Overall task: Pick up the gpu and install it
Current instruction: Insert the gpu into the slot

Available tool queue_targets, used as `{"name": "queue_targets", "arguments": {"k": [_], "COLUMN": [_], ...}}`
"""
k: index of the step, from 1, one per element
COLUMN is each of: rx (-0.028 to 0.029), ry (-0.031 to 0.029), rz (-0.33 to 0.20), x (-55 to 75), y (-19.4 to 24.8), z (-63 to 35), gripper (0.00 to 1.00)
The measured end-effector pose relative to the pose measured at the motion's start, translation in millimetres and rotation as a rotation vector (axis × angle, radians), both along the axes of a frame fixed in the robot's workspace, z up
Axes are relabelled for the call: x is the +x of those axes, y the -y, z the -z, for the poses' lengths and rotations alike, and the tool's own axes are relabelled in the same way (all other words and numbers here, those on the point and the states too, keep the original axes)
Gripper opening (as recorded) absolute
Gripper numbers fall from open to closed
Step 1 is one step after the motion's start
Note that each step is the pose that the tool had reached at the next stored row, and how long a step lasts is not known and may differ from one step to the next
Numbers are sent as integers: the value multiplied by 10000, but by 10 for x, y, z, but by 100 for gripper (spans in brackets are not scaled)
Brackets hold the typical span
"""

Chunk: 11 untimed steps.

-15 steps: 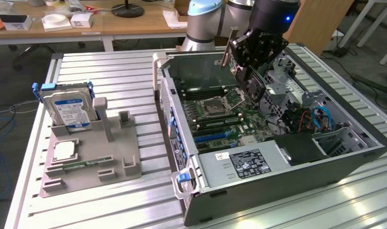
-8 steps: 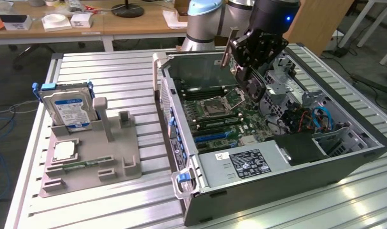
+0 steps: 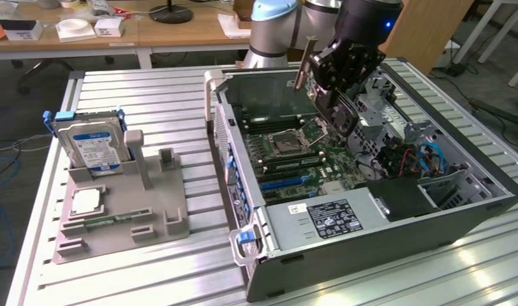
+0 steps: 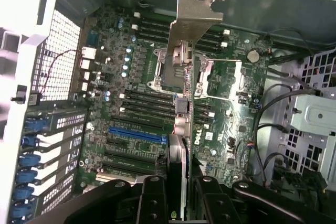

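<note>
My gripper hangs over the open computer case and is shut on the gpu, which it holds on edge. In the wrist view the gpu runs away from my gripper as a thin dark card, with its silver bracket at the far end. It hovers above the motherboard, over the processor socket, and is apart from the board. A blue expansion slot lies empty beside the card's line.
A hard drive stands upright in a grey holder, which also carries a processor and a green memory stick. Inside the case are the power supply, drive cage and blue cables. A wooden desk lies behind.
</note>
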State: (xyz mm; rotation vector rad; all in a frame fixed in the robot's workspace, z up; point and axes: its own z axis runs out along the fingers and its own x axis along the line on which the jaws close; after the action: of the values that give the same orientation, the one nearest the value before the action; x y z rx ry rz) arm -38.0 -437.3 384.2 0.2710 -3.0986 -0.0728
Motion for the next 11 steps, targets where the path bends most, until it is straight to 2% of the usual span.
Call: {"name": "queue_targets", "arguments": {"k": [11], "rx": [0], "ry": [0], "rz": [-1050], "x": [10], "y": [0], "z": [1], "gripper": [27]}}
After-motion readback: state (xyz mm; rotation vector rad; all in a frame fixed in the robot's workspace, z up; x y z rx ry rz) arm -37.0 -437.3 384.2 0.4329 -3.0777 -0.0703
